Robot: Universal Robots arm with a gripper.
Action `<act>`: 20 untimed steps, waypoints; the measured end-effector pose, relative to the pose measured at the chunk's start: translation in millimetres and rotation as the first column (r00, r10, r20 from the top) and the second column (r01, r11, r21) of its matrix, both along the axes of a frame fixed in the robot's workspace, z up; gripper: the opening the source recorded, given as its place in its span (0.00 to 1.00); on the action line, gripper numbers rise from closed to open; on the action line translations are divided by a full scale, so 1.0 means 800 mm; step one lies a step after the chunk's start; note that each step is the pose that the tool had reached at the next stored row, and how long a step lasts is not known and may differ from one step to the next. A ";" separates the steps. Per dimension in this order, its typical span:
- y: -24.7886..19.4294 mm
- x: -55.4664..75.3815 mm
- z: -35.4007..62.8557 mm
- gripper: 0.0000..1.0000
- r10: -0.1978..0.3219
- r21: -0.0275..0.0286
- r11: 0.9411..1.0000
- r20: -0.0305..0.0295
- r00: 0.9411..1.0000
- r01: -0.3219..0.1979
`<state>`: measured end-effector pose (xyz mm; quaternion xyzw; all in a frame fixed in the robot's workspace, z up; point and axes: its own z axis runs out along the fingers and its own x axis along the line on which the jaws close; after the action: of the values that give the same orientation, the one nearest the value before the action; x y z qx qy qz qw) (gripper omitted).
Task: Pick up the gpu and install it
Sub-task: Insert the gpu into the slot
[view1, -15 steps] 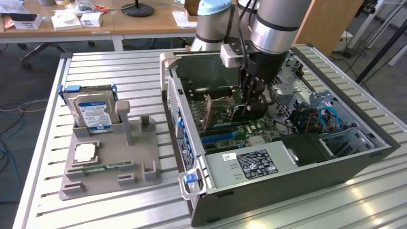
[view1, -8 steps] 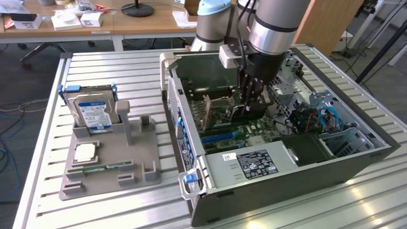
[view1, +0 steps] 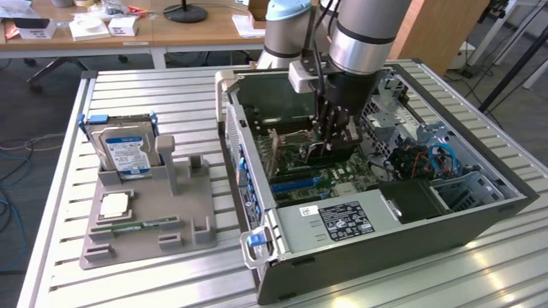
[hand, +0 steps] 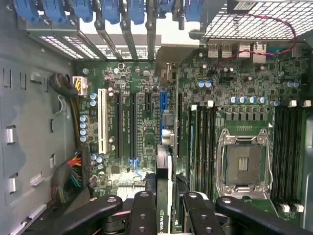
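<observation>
The gpu (hand: 164, 164) is a thin dark card seen edge-on, with a green logo near my fingers (hand: 145, 211). My gripper (hand: 168, 208) is shut on it, one finger on each face. The card hangs over the motherboard (hand: 142, 161), in line with the blue expansion slot (hand: 163, 105). I cannot tell whether its edge touches the slot. In the exterior view, the gripper (view1: 337, 133) reaches down into the open computer case (view1: 479, 221), with the gpu (view1: 330, 154) dark below it, over the board.
A grey parts stand (view1: 184, 215) at the exterior view's left holds a blue-labelled hard drive (view1: 124, 153), a CPU (view1: 114, 205) and a green memory stick (view1: 137, 224). Inside the case are a power supply (view1: 338, 221), a CPU socket (hand: 244, 164), a white slot (hand: 101, 120) and blue latches (hand: 83, 10).
</observation>
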<state>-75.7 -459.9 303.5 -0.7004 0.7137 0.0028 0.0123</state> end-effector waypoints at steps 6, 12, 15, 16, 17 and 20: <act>0.0000 -0.001 -0.011 0.26 0.000 0.000 1.000 0.000 1.000 0.000; 0.0000 -0.001 -0.021 0.26 0.000 0.000 1.000 0.000 1.000 0.000; 0.0000 -0.001 -0.021 0.26 0.000 0.000 1.000 0.000 1.000 0.000; 0.0000 -0.002 -0.021 0.26 0.000 0.000 1.000 0.000 1.000 0.000; 0.0000 -0.003 -0.021 0.26 0.000 0.000 1.000 0.001 1.000 0.000; 0.0000 -0.009 -0.021 0.26 0.000 0.000 1.000 0.005 1.000 0.000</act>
<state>-83.2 -459.9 286.7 -0.7005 0.7136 0.0013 0.0140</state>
